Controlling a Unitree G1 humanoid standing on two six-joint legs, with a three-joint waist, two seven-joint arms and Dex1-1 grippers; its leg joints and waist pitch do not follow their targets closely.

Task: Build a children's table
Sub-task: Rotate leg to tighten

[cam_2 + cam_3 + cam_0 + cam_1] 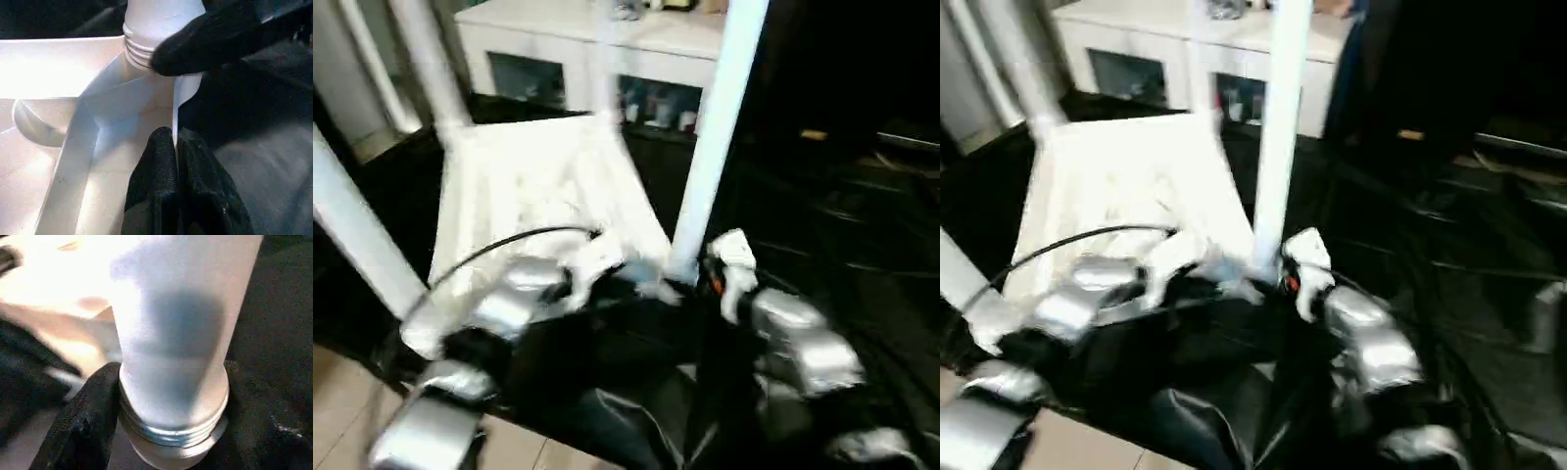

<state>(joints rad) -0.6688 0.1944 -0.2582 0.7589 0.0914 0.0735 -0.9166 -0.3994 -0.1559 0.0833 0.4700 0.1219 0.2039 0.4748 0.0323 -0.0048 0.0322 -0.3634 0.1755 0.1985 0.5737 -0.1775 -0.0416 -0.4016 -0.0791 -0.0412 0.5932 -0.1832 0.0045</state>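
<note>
Your tabletop (pixel 543 186) lies upside down in the centre-left of the left eye frame, a white plastic square on a black-covered surface (pixel 862 245), its ribbed underside facing up. White cylindrical legs stand up out of its corners: one (pixel 717 127) rises from the near right corner to the top edge of the frame, another (pixel 357 230) slants off at the left edge, and a third (pixel 426 59) stands at the upper left. In the left wrist picture you can see the ribs meeting at a round corner socket, with the threaded end of the leg sitting at that socket. Your left gripper (pixel 175 166) is clenched on the thin rim of the tabletop near that corner. Your right gripper (pixel 166 396) grasps the near right leg just above its threaded collar, a black finger (pixel 83 426) on either side of it. Behind the table, at the top of the frame, stands a white cabinet (pixel 607 59) with glass doors.
</note>
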